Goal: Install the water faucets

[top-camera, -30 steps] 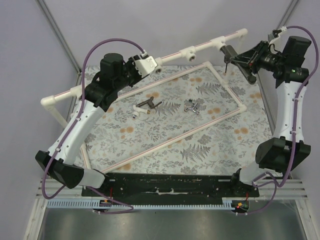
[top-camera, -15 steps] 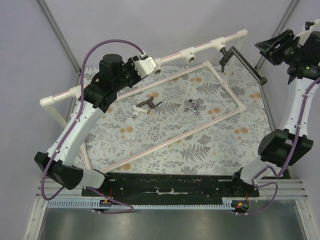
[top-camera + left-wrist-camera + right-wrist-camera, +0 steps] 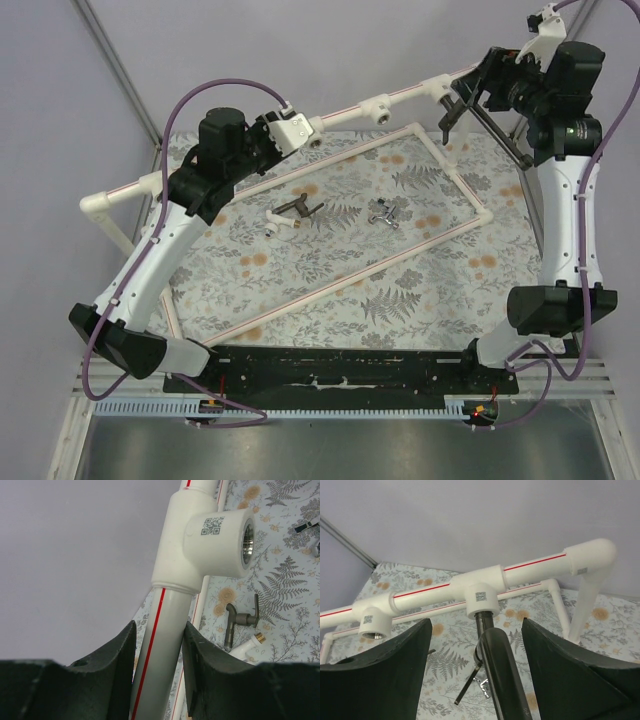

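The long dark faucet hangs screwed into a socket of the white pipe frame at the back right. My right gripper is open, and its fingers stand on either side of that faucet without touching it. My left gripper is shut on the frame's raised pipe, just below an empty socket. The shorter dark faucet, a white faucet and the silver cross-handled faucet lie loose on the mat.
A floral mat covers the table. The frame's lower rectangle of thin pipes lies across it. Slanted metal poles and grey walls close in the back. Another open socket is left of the installed faucet.
The right gripper opened and let go of the long faucet. It swung away to the right, then came back with its fingers on either side of it. The left arm has not moved.
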